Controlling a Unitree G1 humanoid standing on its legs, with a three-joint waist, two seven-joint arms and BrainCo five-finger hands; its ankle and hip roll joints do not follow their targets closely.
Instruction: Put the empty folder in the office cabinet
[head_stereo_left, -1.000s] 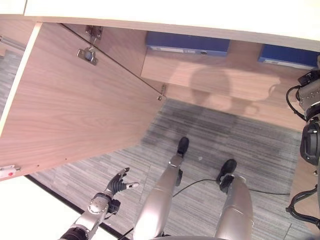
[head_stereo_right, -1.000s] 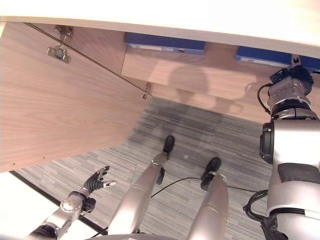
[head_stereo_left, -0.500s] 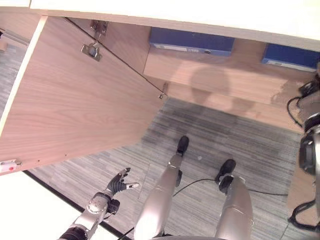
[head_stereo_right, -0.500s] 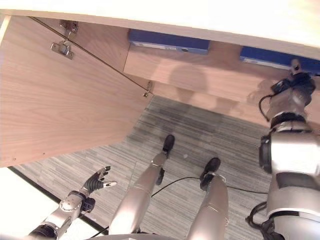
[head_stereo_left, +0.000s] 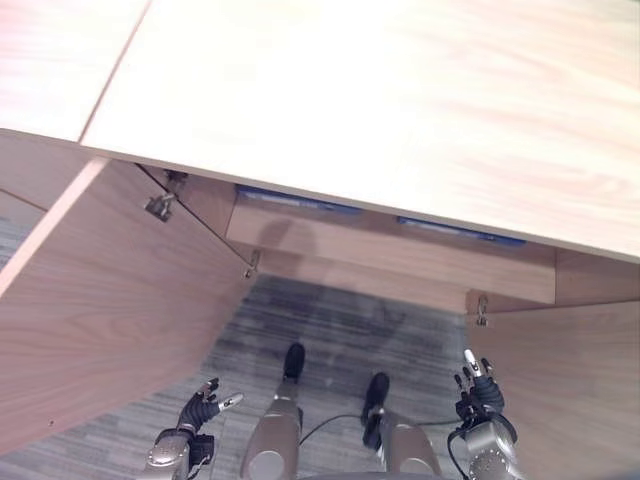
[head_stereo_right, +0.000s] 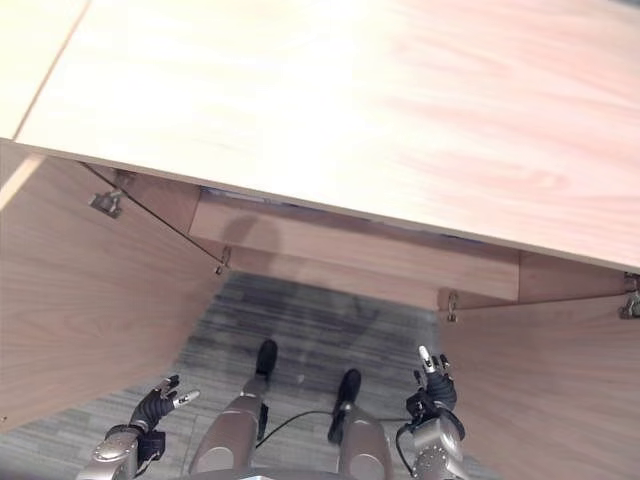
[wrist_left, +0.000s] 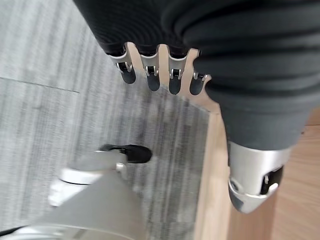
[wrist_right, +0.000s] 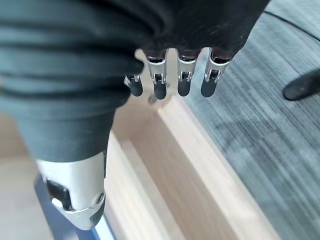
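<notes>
The right robot hand (head_stereo_left: 478, 385) has come back out of the cabinet (head_stereo_left: 400, 250); both it and the left robot hand (head_stereo_left: 200, 408) hang spread and empty, folders (head_stereo_left: 300, 201) shelved.

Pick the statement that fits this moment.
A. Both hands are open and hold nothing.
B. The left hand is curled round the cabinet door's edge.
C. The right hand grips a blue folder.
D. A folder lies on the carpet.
A: the left hand and right hand hang low over the carpet with fingers straight; the blue folders sit inside the open cabinet.
</notes>
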